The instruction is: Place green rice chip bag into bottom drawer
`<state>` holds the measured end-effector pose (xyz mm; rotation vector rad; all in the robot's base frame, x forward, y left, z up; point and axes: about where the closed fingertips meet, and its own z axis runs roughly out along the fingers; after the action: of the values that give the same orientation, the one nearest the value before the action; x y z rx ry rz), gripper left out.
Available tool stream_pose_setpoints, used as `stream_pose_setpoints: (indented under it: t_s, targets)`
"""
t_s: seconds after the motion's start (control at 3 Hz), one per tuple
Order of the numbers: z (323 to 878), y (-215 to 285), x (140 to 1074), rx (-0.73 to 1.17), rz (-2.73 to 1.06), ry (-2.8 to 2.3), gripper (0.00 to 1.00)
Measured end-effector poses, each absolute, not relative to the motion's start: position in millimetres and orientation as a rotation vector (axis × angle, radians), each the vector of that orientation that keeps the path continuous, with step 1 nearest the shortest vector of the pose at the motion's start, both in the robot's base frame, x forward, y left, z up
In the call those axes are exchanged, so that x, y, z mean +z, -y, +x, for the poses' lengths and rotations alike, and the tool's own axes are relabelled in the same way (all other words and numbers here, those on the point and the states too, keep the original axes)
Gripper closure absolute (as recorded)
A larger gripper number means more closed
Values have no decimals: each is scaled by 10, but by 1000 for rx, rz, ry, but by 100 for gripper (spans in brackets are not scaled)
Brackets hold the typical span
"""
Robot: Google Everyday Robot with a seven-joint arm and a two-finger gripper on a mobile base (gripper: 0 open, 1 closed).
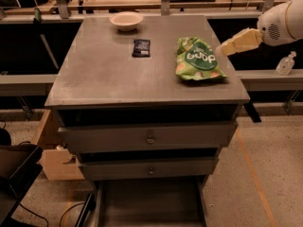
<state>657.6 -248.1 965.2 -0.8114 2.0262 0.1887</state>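
The green rice chip bag (198,60) lies flat on the right side of the grey cabinet top (104,74), its dark green round logo facing up. The bottom drawer (151,203) is pulled out at the foot of the cabinet and shows a flat grey floor with nothing on it. My gripper (226,48) reaches in from the right on a white arm, level with the far right edge of the bag and just beside it, above the cabinet's right edge.
A small black packet (141,47) and a white bowl (126,20) sit on the cabinet top further back. Two upper drawers with round knobs (150,139) are slightly open. A cardboard box (52,150) stands left of the cabinet. A clear bottle (286,64) stands on the right ledge.
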Motion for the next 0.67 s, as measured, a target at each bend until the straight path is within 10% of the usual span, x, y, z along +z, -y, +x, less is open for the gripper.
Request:
stream_pose_setpoints:
  t_s: [0.67]
  targets:
    - [6673,2403,9520,152,-767,-2067,0]
